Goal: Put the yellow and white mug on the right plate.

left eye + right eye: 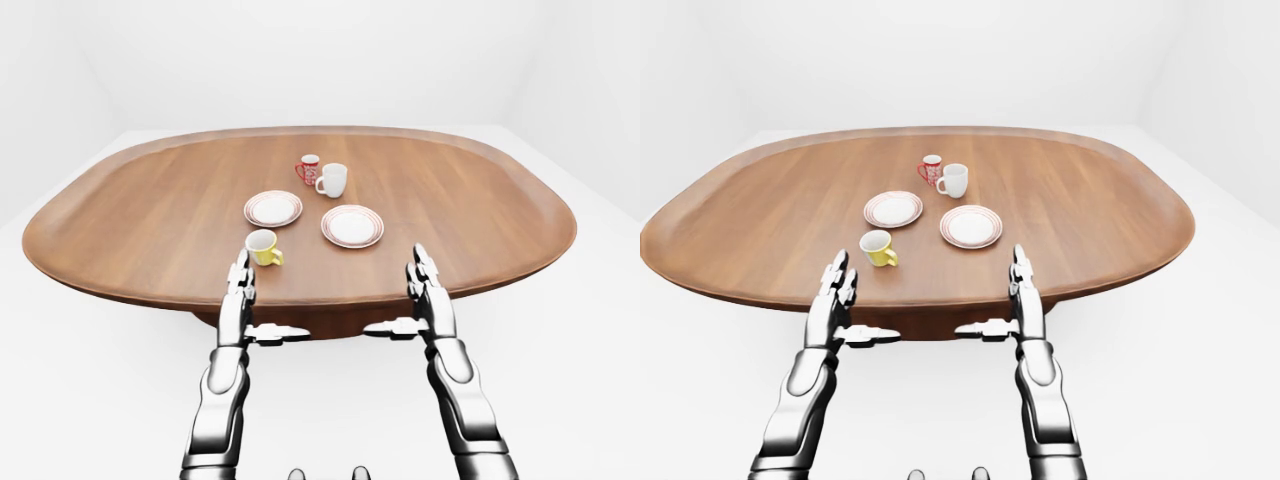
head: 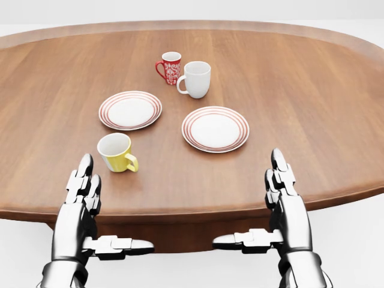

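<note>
Left hand [image 2: 81, 198] hangs at the near rim of the table [image 2: 312, 90], fingers stretched straight toward the top of the head view and thumb stuck out sideways toward the other hand: spread wide, gripping nothing. It looks like a ready pose, palm turned inward so the fingers could later wrap a mug's side.

Just beyond this hand's fingertips, slightly to its right, stands the yellow and white mug [image 2: 116, 152], upright, white inside, its yellow handle pointing to the right and toward the robot. It is near the hand but not touching it. That closeness suggests the left hand is the natural one for the pick, though the handle faces the gap between the two hands, so a grasp round the body seems likelier than one by the handle.

Farther out beyond the mug lies the left plate [image 2: 130, 110], bare, red-ringed. Right of it, further still from the hands, a red patterned mug [image 2: 170, 67] and a white mug [image 2: 195, 78] stand close together, well clear of the work.

Between the two hands and beyond them lies the right plate [image 2: 215, 129], bare too; it is the goal, and the mug sits apart from it to its left, so the task is not yet begun. The carry would be a short crossing rightward.

Right hand [image 2: 282, 201] mirrors the left at the table's rim: fingers straight, thumb out toward its partner, wide and holding nothing, with the right plate beyond its fingertips and to its left.
</note>
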